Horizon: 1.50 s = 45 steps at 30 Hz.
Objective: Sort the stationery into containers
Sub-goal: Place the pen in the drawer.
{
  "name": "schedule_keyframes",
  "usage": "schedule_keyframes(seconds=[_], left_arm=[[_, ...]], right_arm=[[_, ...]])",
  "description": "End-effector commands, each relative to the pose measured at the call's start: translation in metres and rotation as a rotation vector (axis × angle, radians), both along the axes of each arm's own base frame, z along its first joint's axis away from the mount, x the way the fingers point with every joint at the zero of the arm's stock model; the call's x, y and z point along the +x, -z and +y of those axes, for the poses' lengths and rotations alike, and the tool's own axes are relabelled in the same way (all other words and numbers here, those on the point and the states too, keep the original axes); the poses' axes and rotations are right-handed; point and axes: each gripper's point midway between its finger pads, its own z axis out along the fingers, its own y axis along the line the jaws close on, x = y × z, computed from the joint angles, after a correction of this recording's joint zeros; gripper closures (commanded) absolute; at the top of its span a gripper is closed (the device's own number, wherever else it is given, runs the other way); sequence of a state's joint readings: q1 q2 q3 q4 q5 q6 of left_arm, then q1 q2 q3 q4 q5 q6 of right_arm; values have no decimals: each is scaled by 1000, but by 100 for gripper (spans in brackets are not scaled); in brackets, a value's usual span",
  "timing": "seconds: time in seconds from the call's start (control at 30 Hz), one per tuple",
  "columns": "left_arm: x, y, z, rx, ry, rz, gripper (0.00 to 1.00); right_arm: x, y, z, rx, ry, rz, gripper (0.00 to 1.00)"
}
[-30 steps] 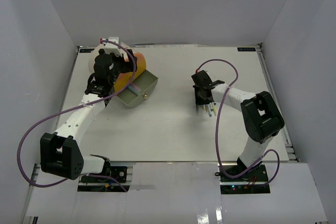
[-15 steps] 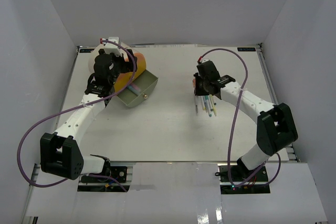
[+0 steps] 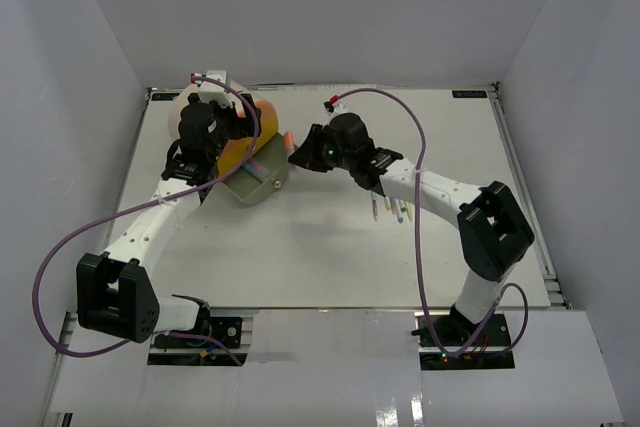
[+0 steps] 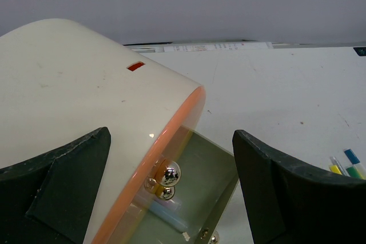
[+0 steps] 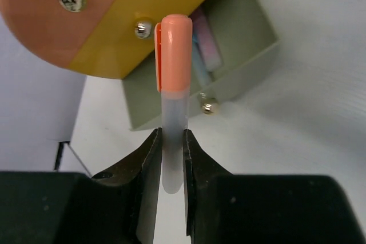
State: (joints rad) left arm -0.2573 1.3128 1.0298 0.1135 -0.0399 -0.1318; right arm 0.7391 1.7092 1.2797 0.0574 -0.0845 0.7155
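Organizer (image 3: 243,150) is flanked on the desk (image 3: 330,247) by the spread jaws of the left gripper (image 4: 171,135), its drawer (image 5: 240,50) standing open. Delivery is judged in hand. An orange pen (image 5: 173,55) is pinched by the right gripper (image 5: 171,135) just beside the drawer, long axis along the jaws, cap pointing at the organizer. Centring over the drawer, then release, is called for.

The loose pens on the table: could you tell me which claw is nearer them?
Right. The right claw, gripping an orange pen beside the open drawer, is nearer the loose pens; the left claw hovers beyond, over the organizer.
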Motion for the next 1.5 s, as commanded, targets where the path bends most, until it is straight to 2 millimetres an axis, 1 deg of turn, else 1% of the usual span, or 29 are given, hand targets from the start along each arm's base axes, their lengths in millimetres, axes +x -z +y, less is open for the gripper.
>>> schedule_keyframes(seconds=[0.0, 0.2, 0.23, 0.27, 0.3, 0.33, 0.4, 0.43, 0.47, 0.5, 0.53, 0.57, 0.67, 0.77, 0.87, 0.9, 0.93, 0.97, 1.0, 1.03, 1.1, 1.13, 1.17, 1.2, 1.27, 1.33, 1.37, 1.43, 1.47], left_arm=[[-8, -3, -6, -20, 36, 21, 2], [-9, -5, -5, -18, 30, 14, 2], [-9, -6, -5, -17, 30, 13, 2], [-9, -7, -4, -17, 27, 11, 2], [-9, -6, -4, -16, 27, 13, 2], [-10, -8, -4, -16, 26, 6, 2], [-10, -8, -2, -14, 20, 6, 2], [-10, -9, -2, -11, 19, 3, 2], [-10, -9, -2, -13, 17, 1, 2], [-10, -11, -1, -12, 16, -3, 2], [-11, -10, -1, -11, 16, -3, 2], [-10, -10, -1, -11, 15, -3, 2], [-11, -9, -1, -10, 16, -2, 2], [-10, -9, -1, -10, 16, 0, 2], [-10, -8, -1, -10, 16, 1, 2], [-10, -6, -1, -8, 16, 6, 2], [-9, -5, -2, -8, 16, 6, 2], [-9, -5, -2, -8, 16, 7, 2], [-9, -4, -2, -9, 16, 9, 2], [-8, -3, -2, -8, 16, 12, 2], [-8, -3, -2, -10, 19, 14, 2], [-8, -4, -3, -12, 20, 12, 2], [-9, -4, -3, -14, 20, 12, 2], [-9, -4, -3, -14, 21, 12, 2], [-9, -4, -3, -14, 20, 12, 2], [-9, -4, -3, -14, 20, 12, 2], [-9, -3, -3, -13, 18, 13, 2], [-9, -2, -3, -13, 18, 18, 2], [-8, -1, -4, -13, 18, 19, 2]], right_arm=[[4, -46, 46, 230, 2, -18, 92], [17, -32, 76, 301, 57, 53, 91], [20, -22, 80, 294, 59, 69, 91], [21, -27, 85, 309, 58, 63, 90], [22, -26, 89, 308, 56, 63, 87], [24, -18, 92, 299, 60, 72, 85], [26, -19, 99, 301, 59, 74, 77], [28, -11, 102, 293, 60, 84, 74], [29, -13, 105, 301, 54, 83, 70], [30, -11, 107, 299, 50, 86, 63], [30, -5, 110, 291, 44, 94, 59], [29, -6, 112, 289, 30, 92, 54], [26, 1, 113, 246, -8, 77, 47], [23, -2, 106, 193, -45, 5, 44], [18, -3, 89, 119, -77, -85, 43], [15, -15, 82, 112, -82, -130, 43], [12, -4, 73, 68, -87, -148, 43], [13, -4, 66, 16, -107, -215, 43], [10, -12, 59, 0, -109, -256, 43], [7, 4, 49, -49, -109, -262, 43], [4, 4, 38, -97, -125, -325, 45], [0, 17, 32, -128, -134, -325, 46], [-1, 20, 29, -139, -139, -336, 46], [-2, 21, 28, -149, -151, -359, 47], [-7, 33, 27, -169, -184, -354, 49], [-9, 46, 28, -186, -213, -343, 51], [-11, 58, 29, -199, -225, -326, 53], [-11, 65, 32, -197, -243, -324, 55], [-10, 73, 34, -202, -251, -316, 55]])
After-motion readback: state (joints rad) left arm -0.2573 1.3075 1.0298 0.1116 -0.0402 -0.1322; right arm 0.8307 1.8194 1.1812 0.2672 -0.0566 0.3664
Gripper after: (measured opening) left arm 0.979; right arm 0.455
